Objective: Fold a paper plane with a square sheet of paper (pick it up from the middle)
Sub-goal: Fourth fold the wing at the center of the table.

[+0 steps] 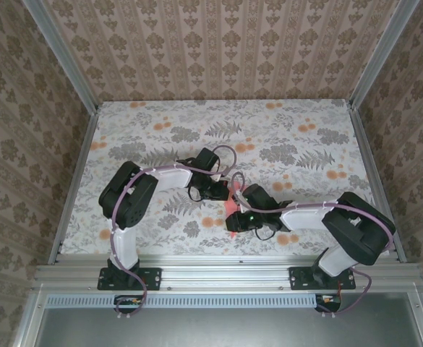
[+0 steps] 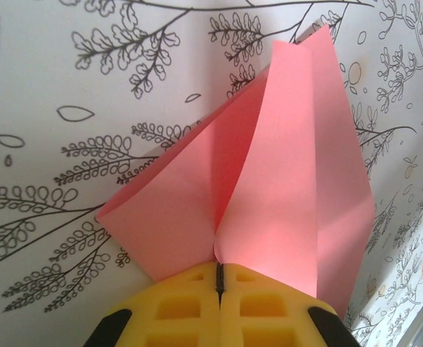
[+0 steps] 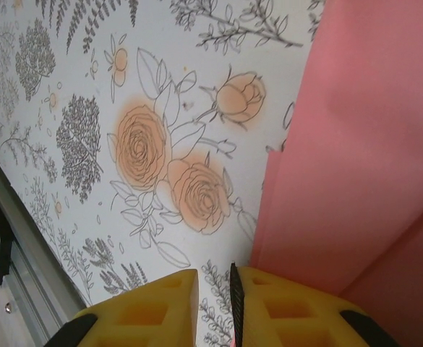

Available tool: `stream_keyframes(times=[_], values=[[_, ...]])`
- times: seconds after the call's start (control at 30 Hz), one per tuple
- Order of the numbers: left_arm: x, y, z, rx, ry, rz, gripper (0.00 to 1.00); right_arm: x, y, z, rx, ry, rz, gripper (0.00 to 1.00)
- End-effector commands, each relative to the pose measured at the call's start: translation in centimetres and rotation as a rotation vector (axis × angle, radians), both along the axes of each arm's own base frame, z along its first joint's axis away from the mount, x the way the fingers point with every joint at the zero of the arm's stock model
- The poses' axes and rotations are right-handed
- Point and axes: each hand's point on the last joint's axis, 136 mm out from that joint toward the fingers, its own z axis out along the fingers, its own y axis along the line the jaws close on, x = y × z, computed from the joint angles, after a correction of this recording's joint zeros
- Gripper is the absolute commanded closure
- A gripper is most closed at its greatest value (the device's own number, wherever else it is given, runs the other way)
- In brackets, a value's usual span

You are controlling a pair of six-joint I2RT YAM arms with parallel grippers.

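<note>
Left tool (image 2: 218, 280) clamped on folded pink paper (image 2: 269, 188); right tool (image 3: 217, 280) slightly apart beside it.

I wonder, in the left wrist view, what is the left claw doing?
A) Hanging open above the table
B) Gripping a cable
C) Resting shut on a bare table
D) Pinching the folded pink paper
D: the left claw is shut, and the paper fans out from between its yellow fingers.
</note>
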Motion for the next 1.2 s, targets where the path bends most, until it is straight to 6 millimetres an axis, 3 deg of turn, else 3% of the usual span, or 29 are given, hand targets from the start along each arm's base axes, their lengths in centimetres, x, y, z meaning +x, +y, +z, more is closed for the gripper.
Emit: stream_keyframes(times=[0.0, 0.37, 0.97, 1.17], values=[[-0.9, 3.6, -5.0, 0.183, 0.054, 0.027, 1.0, -2.8, -1.0, -1.2, -0.043, 0.092, 0.024, 0.78], [-1.0, 3.7, -5.4, 0.187, 0.061, 0.025, 1.0, -4.5, -0.4, -1.8, -0.044, 0.116, 0.048, 0.78], [-1.1, 4.0, -6.0, 0.194, 0.073, 0.023, 1.0, -7.9, -1.3, -2.7, -0.126, 0.152, 0.121, 0.78], [-1.2, 3.9, -6.0, 0.191, 0.079, 0.021, 1.0, -8.0, -0.8, -2.0, -0.103, 0.141, 0.12, 0.77]])
